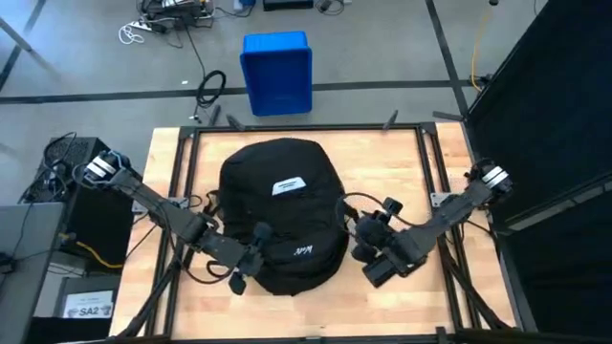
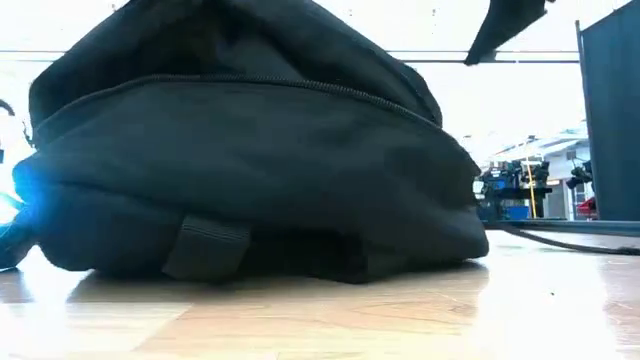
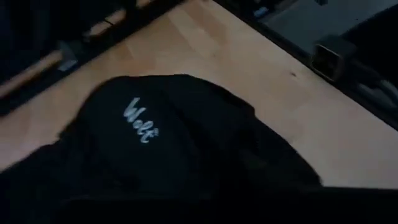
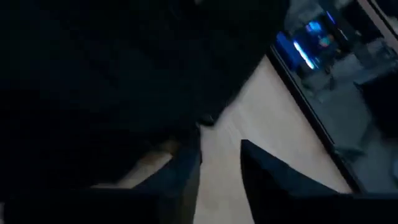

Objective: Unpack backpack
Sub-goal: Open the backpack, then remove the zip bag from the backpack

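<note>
You have a light wooden worktop (image 1: pixel 421 172) with a dark frame along its edges. The black backpack (image 1: pixel 282 205) lies directly on it, at the middle, zipped shut, white label up. Bare wood shows left, right and far of it.

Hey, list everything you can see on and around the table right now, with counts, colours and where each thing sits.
backpack: one, black, lying in the middle of the table, closed as far as shows, white label on top
table: one, light wood with a dark frame
box: one, blue, on the floor beyond the table's far edge
cables: a few, dark, on the floor beside the box
left gripper: one, dark, at the backpack's near left side; fingers hidden
right gripper: one, dark, at the backpack's near right side, fingers apart over bare wood
</note>
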You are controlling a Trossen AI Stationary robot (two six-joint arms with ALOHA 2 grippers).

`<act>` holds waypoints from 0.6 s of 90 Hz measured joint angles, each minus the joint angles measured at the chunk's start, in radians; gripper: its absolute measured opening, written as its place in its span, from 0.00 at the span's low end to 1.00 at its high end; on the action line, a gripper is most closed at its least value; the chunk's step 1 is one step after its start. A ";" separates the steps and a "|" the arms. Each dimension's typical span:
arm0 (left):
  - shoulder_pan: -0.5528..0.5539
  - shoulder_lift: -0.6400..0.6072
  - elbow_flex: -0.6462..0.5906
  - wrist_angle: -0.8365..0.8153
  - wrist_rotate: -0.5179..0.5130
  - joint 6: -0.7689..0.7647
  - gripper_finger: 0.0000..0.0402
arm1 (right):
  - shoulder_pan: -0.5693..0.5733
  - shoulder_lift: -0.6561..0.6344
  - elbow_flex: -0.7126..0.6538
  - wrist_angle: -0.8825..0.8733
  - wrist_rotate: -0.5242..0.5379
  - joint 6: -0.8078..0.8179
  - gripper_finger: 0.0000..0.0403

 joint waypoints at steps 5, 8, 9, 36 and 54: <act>0.010 0.000 0.004 0.009 -0.022 0.008 0.00 | 0.020 -0.010 0.000 0.092 0.007 -0.079 0.29; 0.019 0.000 0.008 0.022 -0.031 0.016 0.00 | 0.029 -0.010 0.000 0.155 0.006 -0.134 0.31; 0.022 0.000 0.009 0.026 -0.035 0.019 0.00 | 0.033 -0.010 0.000 0.178 0.006 -0.151 0.31; 0.080 0.000 0.087 0.076 -0.141 0.056 0.00 | 0.027 0.075 -0.087 0.813 -0.097 -0.604 0.31; 0.082 0.000 0.133 0.096 -0.245 0.105 0.00 | -0.028 0.165 -0.102 0.879 -0.105 -0.619 0.25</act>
